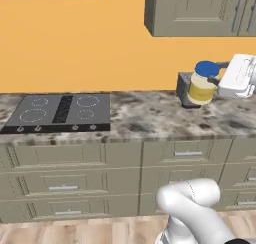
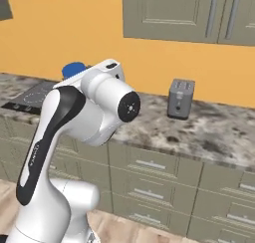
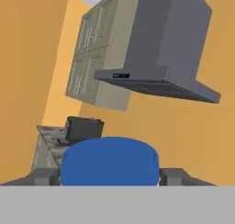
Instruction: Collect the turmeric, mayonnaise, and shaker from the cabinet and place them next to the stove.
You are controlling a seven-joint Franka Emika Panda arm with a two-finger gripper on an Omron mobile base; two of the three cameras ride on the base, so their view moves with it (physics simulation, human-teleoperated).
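Orange wall runs behind a mottled stone desk [image 1: 150, 115] that sits over grey-beige drawer fronts. At the left end of the desk lies the stove [image 1: 62, 111], a flat dark cooktop with four white rings, a black grille down its middle and knobs along the front edge. Grey-beige wall cupboards [image 1: 200, 10] hang above the right part of the desk, their doors closed. A small grey toaster [image 2: 180, 98] stands on the desk near the wall.

In the left base view the white arm reaches in from the right, and its pincer [image 1: 212, 78] has the mayonnaise [image 1: 202, 84] clamped between its dark fingers, which sit at either side of the jar near the blue lid. The pale yellow jar is held in the air above the desk, tilted, just in front of the toaster from this angle and well to the right of the stove. In the right base view the arm's white body covers most of the jar, leaving the blue lid [image 2: 73, 69] peeking out at its left. The hand view looks past that blue lid [image 3: 109, 161], flanked by the two fingers, toward a grey range hood [image 3: 160, 58] and the wall cupboards.
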